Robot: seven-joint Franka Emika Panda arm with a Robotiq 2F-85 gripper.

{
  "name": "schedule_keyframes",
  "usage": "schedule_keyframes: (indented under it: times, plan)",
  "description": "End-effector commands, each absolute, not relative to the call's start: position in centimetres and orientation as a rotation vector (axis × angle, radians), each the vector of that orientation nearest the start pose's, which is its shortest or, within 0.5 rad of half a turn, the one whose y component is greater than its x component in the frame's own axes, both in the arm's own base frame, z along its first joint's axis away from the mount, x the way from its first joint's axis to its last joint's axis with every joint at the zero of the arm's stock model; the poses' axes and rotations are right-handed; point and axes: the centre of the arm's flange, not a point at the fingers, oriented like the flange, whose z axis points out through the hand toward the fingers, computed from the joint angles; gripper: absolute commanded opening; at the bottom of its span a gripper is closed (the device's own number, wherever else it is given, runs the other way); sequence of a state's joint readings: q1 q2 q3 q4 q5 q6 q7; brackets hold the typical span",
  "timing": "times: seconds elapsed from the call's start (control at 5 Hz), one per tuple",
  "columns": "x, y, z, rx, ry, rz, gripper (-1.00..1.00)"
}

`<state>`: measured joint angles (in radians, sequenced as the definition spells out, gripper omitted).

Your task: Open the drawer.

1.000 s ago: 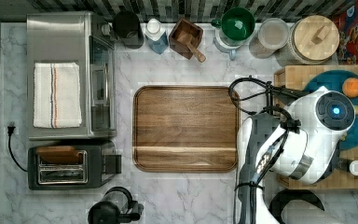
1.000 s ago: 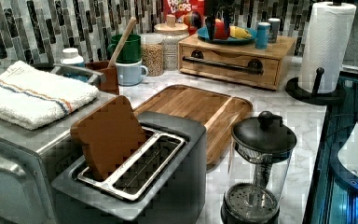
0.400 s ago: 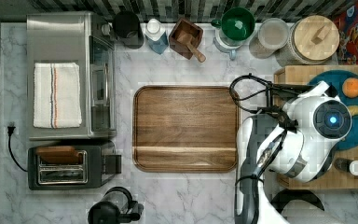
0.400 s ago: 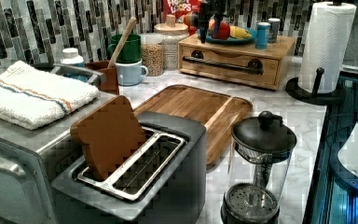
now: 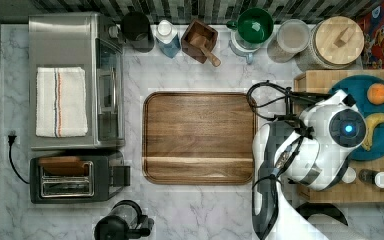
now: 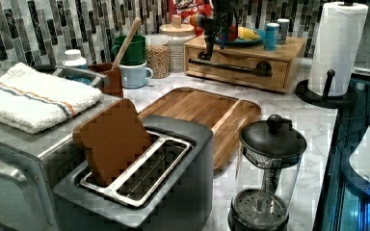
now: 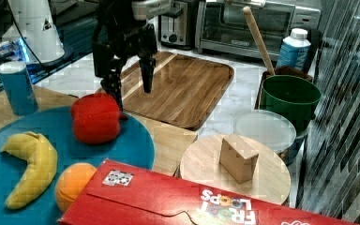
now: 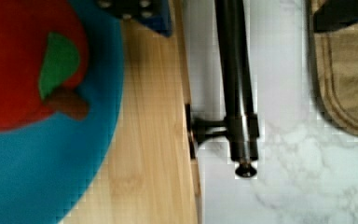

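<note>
A marble kitchen counter (image 5: 200,210) holds the scene. In the left view, the drawer (image 6: 243,60) sits closed at upper right. In the right view, the gripper (image 7: 130,84) hangs empty, fingers spread. The wrist view shows the handle (image 8: 237,88) below, ungrasped; pulling remains.

Even indoor light, blocky throughout (wrist view soft, blurred).

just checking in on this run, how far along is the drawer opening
Early. The drawer looks shut, its front flush with the box. The tool hangs open above the black bar handle, lined up near one end. Left: lower around the bar, close, and pull outward.
</note>
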<state>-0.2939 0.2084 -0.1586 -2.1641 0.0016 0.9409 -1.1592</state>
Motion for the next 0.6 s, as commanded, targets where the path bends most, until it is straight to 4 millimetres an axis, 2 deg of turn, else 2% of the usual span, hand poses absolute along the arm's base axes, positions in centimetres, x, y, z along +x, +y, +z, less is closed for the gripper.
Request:
schedule_keyframes:
  times: [0.2,0.6]
  plan:
    - [48.0,-20.9,28.3,-3.189,0.137,-0.147,1.0]
    - [47.5,-18.4,28.4,-3.121,0.198,-0.16,1.0]
